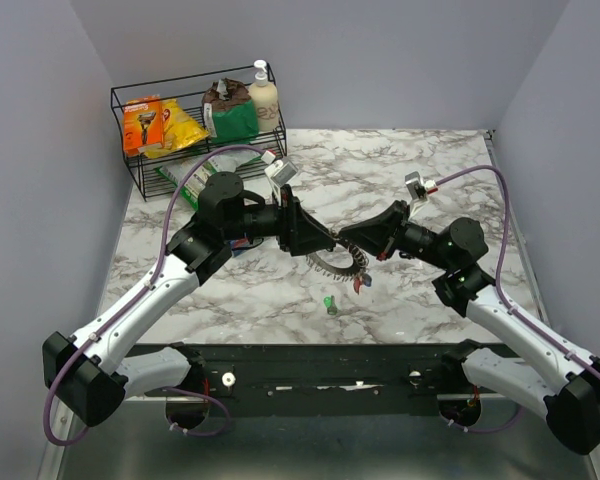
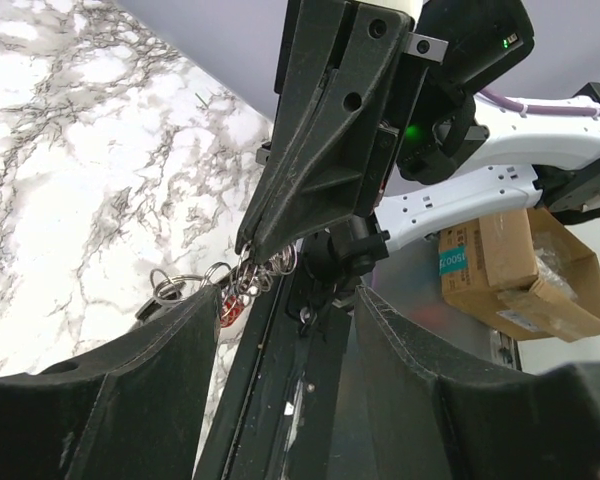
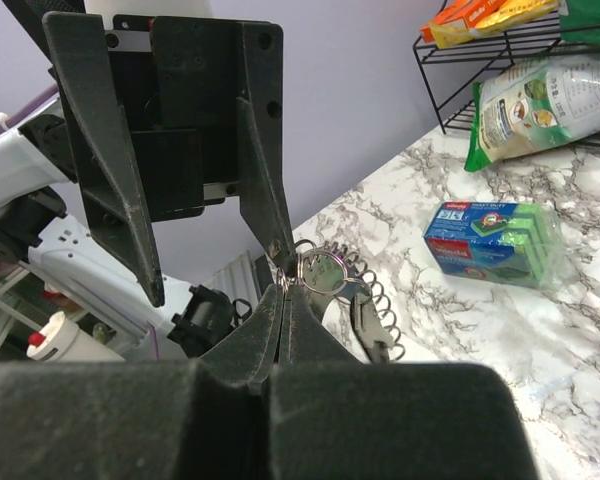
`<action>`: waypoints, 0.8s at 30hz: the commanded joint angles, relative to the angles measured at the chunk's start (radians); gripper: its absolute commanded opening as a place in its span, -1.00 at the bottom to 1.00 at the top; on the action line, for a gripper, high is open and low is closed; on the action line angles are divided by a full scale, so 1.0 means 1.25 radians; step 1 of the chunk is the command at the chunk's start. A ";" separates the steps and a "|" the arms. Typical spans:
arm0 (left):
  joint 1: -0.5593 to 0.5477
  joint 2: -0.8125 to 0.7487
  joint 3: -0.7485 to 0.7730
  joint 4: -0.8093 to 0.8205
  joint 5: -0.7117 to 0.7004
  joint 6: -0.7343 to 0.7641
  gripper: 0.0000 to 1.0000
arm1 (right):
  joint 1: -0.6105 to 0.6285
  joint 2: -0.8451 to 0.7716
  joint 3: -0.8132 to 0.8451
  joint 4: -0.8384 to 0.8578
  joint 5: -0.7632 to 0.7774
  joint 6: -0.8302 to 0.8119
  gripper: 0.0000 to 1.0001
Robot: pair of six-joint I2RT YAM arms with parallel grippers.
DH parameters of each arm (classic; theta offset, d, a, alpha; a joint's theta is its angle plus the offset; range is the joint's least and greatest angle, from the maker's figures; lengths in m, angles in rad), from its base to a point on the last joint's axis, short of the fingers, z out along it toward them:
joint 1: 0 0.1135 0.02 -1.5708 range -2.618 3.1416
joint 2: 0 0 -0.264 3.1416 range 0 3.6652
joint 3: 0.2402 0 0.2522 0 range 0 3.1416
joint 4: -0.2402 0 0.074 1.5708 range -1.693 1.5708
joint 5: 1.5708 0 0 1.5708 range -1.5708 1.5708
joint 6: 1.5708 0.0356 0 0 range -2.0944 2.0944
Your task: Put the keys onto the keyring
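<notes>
The keyring (image 1: 342, 266), a bunch of silver rings with a wire coil, hangs above mid-table between both grippers. My right gripper (image 1: 346, 240) is shut on its rings, as the right wrist view shows (image 3: 288, 288), with the keyring (image 3: 325, 270) right at the tips. My left gripper (image 1: 323, 243) is open; its fingers stand wide apart (image 2: 290, 292), and one fingertip (image 3: 276, 248) touches the rings. A red-headed key (image 2: 230, 308) hangs on the keyring (image 2: 248, 276). A green-headed key (image 1: 330, 303) lies loose on the marble below. A blue-headed key hangs beside the red one.
A black wire rack (image 1: 130, 130) at the back left holds snack packets and a soap bottle (image 1: 263, 95). A green packet (image 1: 185, 175) lies in front of it. A sponge pack (image 3: 490, 240) lies on the table under the left arm.
</notes>
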 commanded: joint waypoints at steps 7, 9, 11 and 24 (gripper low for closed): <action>0.000 0.024 -0.010 0.035 -0.011 -0.012 0.25 | 0.004 -0.023 -0.005 0.049 -0.009 0.001 -0.99; -0.001 0.032 -0.005 0.038 -0.006 -0.014 0.21 | 0.004 -0.021 -0.006 0.049 -0.009 0.001 -0.99; 0.000 0.038 -0.002 0.039 0.004 -0.012 0.09 | 0.004 -0.020 -0.006 0.049 -0.009 0.000 -0.99; -0.001 0.052 0.003 0.041 0.037 0.002 -0.39 | 0.004 -0.007 -0.003 0.055 -0.005 0.000 -0.99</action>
